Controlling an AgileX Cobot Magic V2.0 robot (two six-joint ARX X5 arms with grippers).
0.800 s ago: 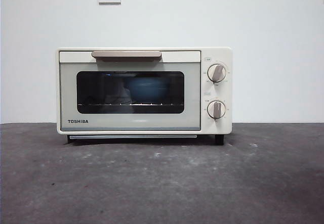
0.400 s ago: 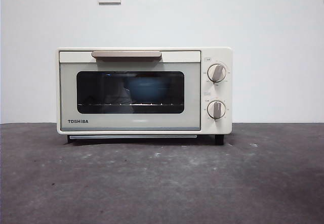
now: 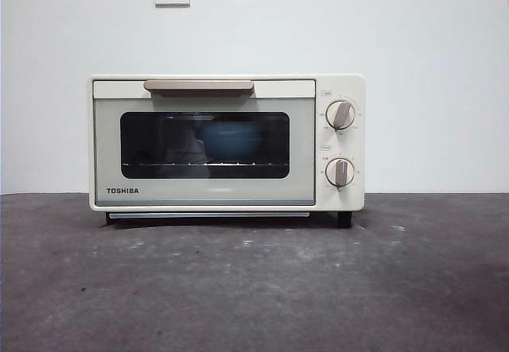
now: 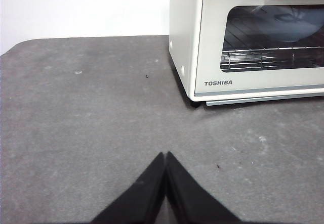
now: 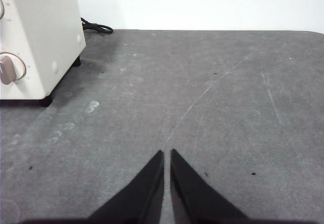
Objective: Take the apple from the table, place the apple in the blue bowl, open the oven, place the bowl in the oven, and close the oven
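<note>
My left tool: jaws pressed together, holding nothing, low over the worktop, well short of the oven.
My right tool: jaws nearly touching, holding nothing, over bare worktop beside the oven's knob side.
Oven: door shut, standing on the worktop.
Blue bowl: inside, on the wire rack, behind the glass.
Apple: I cannot see it.
</note>
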